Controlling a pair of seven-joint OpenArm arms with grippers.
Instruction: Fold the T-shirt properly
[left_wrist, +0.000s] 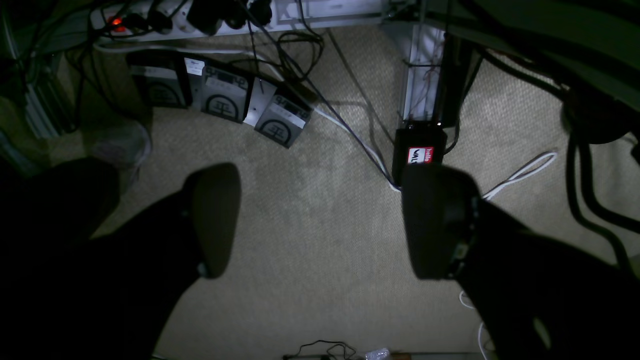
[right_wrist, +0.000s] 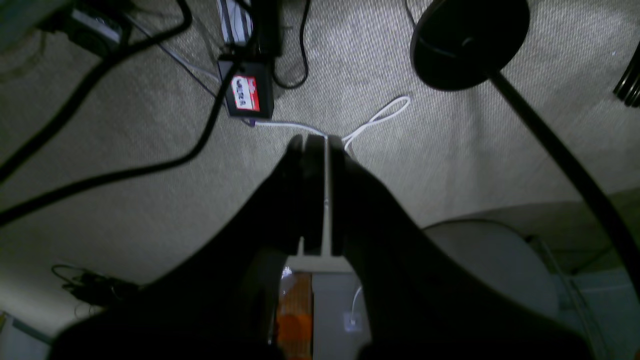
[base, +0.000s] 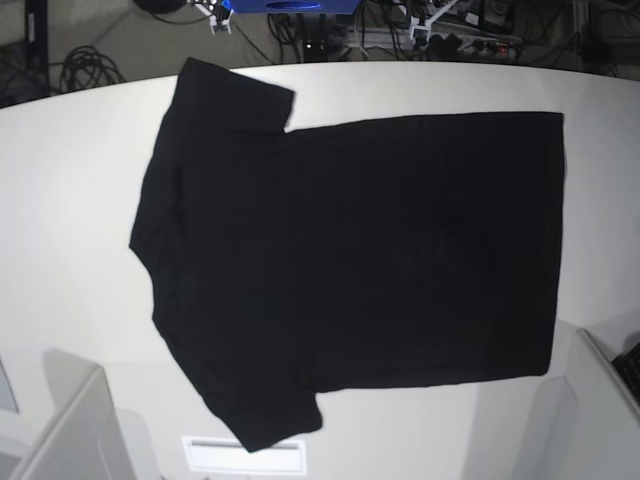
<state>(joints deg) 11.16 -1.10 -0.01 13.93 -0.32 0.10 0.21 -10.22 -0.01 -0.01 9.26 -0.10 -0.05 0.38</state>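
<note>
On the desk: T-shirt lay flat, plain black side up, collar at nine o'clock.
Progress: we judged no fold begun.
Left hand: spread wide, empty.
Right hand: closed, empty.

T-shirt lies flat across most of the bench, nothing stacked on it, so overhead approach is open everywhere. Bare bench strips run along the left side, the far edge and the right edge past the hem. Near corners are pinched by grey arm bases, one each side. Left claw hangs over carpet, jaws wide, gap between them free. Floor clutter there: pedals, power strip, cables. Right claw sits pressed together above carpet with a black cable and lamp base nearby.
</note>
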